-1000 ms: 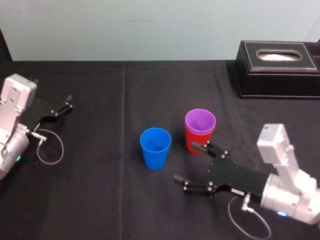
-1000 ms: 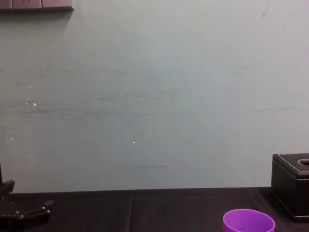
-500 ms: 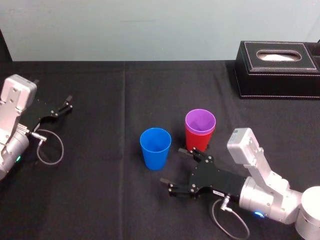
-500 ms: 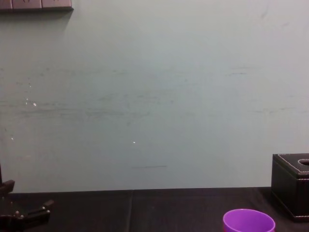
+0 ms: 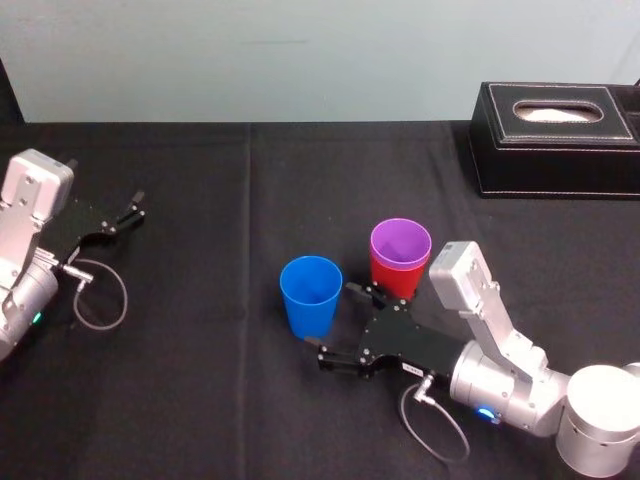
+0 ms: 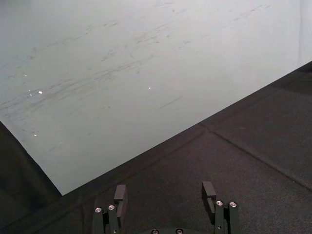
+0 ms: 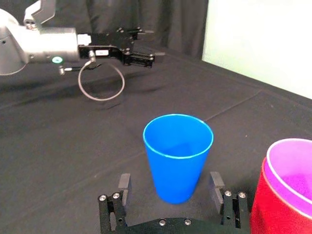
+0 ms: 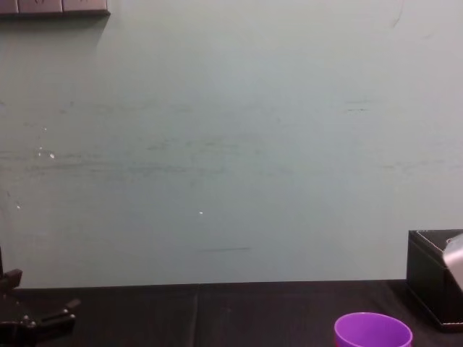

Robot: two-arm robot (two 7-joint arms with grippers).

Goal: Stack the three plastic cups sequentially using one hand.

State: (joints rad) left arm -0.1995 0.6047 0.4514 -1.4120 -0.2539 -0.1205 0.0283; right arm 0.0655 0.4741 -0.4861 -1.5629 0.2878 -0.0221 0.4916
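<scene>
The blue cup (image 5: 311,297) stands upright in the middle of the black table. To its right the purple cup (image 5: 400,245) sits nested inside the red cup (image 5: 384,277). My right gripper (image 5: 335,325) has come in low from the right and is open. In the right wrist view its fingers (image 7: 124,183) flank the lower part of the blue cup (image 7: 178,155) with a gap on each side, and the purple cup (image 7: 292,165) in the red cup (image 7: 273,214) stands beside them. My left gripper (image 5: 125,215) rests open at the far left, away from the cups.
A black tissue box (image 5: 555,135) with white stitching stands at the back right. A thin cable loop (image 5: 100,295) lies by the left arm. The black tablecloth (image 5: 200,400) is bare in front and to the left of the blue cup.
My right gripper has moved left from in front of the red cup to the blue cup, so its open fingers now stand on either side of it. The cups and left arm have not moved.
</scene>
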